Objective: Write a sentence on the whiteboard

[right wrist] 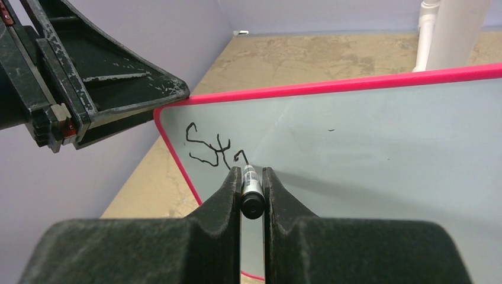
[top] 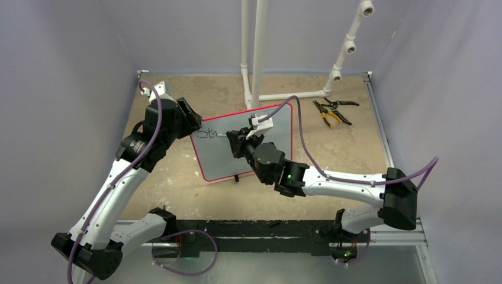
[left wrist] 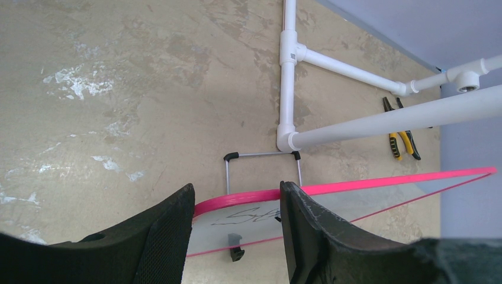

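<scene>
The whiteboard (top: 278, 139), pale grey with a red border, stands tilted at mid table. The sentence (top: 208, 135) is only a few black letters, "St" and a further stroke, near the board's top-left corner; they also show in the right wrist view (right wrist: 207, 148). My right gripper (right wrist: 251, 177) is shut on a black marker (right wrist: 251, 190) whose tip touches the board just right of the letters. My left gripper (top: 195, 122) is open at the board's top-left corner. In the left wrist view its jaws (left wrist: 237, 195) stand either side of the red top edge (left wrist: 248, 196).
A white pipe frame (top: 257, 59) stands behind the board. Yellow-handled pliers and cutters (top: 332, 111) lie at the back right. A thin wire stand (left wrist: 260, 157) sits behind the board, and a black foot (left wrist: 235, 253) is at its lower edge. Purple walls enclose the table.
</scene>
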Controlling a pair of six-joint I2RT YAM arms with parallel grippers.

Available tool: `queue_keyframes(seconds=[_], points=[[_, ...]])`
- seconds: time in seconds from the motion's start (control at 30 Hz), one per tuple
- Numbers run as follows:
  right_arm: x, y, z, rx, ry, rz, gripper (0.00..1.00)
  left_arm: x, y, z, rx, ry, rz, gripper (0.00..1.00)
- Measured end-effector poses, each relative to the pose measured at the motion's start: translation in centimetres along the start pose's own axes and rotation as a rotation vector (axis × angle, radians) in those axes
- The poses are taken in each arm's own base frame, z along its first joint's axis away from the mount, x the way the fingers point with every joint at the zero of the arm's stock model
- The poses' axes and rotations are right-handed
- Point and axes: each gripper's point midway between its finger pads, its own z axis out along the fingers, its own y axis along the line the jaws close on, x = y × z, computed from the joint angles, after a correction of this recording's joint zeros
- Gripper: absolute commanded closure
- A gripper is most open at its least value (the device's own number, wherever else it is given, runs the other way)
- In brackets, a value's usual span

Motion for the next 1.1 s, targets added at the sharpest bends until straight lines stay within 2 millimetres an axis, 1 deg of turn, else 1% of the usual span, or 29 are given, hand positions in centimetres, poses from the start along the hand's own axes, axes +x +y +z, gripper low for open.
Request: queue_keyframes(seconds=[0.57,0.83,1.1], points=[[-0.9,0.0,0.1,0.006,-0.034,0.005,1.0,0.0,0.0,0.0,0.0,0.0,0.0,0.48],[-2.4,-0.7,-0.4,0.038,-0.069,0.025,1.0,0.0,0.0,0.0,0.0,0.0,0.0,0.48],[-2.1,-1.3,-1.0,0.028,-0.074,0.019,1.0,0.0,0.0,0.1,0.0,0.0,0.0,0.48]])
